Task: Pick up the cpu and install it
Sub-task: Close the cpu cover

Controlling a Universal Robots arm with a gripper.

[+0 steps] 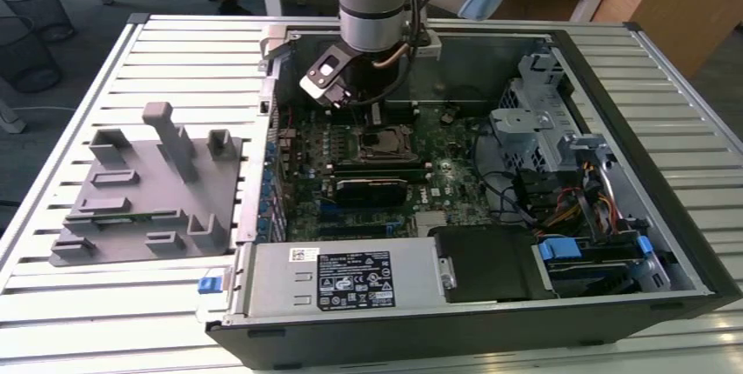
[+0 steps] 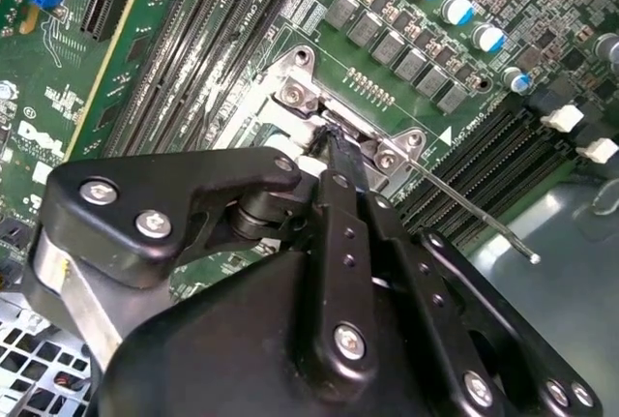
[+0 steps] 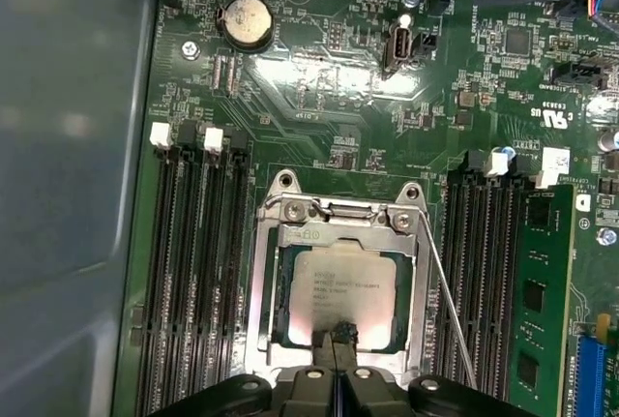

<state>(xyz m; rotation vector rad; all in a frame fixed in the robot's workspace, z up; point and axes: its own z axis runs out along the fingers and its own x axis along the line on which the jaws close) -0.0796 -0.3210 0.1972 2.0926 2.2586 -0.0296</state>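
Two black jaws, pressed together, hover over the silvery square cpu (image 3: 343,286) in its metal-framed socket (image 3: 262,282).

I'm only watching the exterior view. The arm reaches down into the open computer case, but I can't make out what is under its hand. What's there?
Observer: In the first wrist view, the cpu lies flat inside the socket frame, silvery top up.
Operator: Is it being gripped?
Observer: The hand has its fingers pressed together at the cpu's edge. I cannot tell whether they touch it.
Operator: Anything else close by?
Observer: A thin metal lever slants out beside the socket frame.
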